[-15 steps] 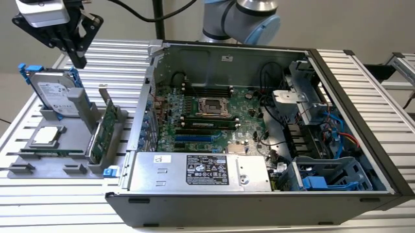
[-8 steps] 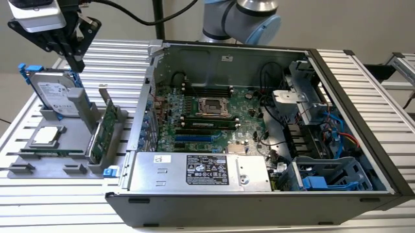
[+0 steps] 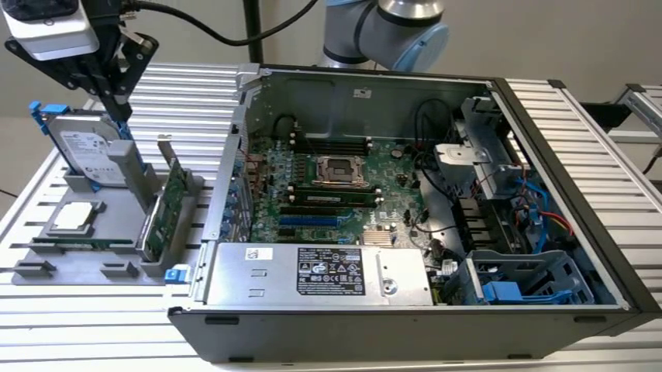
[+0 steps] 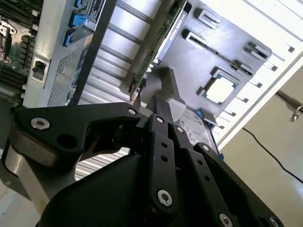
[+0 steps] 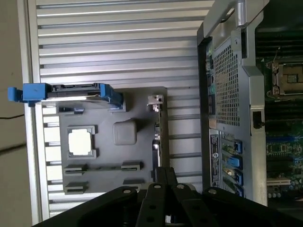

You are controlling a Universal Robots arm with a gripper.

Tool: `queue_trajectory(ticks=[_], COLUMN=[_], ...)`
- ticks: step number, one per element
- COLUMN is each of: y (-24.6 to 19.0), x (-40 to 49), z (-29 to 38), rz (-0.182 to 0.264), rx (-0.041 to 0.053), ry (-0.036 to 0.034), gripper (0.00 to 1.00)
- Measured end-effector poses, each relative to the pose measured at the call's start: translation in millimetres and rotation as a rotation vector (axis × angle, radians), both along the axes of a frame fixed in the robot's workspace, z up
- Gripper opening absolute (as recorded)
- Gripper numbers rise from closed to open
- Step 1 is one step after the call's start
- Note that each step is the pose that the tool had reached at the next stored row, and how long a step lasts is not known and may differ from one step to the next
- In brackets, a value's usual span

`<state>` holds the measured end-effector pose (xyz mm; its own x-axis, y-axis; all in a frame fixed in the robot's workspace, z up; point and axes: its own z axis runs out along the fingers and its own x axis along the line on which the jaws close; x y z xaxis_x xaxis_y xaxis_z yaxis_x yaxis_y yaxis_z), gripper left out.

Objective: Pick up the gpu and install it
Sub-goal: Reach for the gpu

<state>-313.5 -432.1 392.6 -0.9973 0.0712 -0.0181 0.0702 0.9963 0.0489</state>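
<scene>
Green board seen edge-on: the gpu (image 3: 166, 203) stands upright in a slot of the grey holder (image 3: 62, 260), at left-centre of the exterior view. It sits between the blue-framed hard drive (image 3: 88, 151) and the wall of the open computer case (image 3: 579, 194). Its silver end bracket rises at the far end. The card's face is too steeply angled to make out the cooler. In both wrist views the gpu (image 4: 158, 47) (image 5: 160, 142) shows as a thin strip along the holder's edge.

Black claw (image 3: 116, 108), at upper left of the exterior frame, hangs above the hard drive and apart from the gpu. Its fingers are pinched together with nothing between them; both wrist views show the claw (image 4: 158, 105) (image 5: 163, 172) the same way. The holder rests on the ribbed metal tabletop (image 3: 93, 329).
</scene>
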Motion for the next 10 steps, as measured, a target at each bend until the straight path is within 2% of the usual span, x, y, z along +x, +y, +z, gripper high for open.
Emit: queue_trajectory(ticks=[10], y=[-11.7], x=[0.0], z=[0.0], rz=[0.0], rx=[0.0], ry=[0.0], gripper=[0.0])
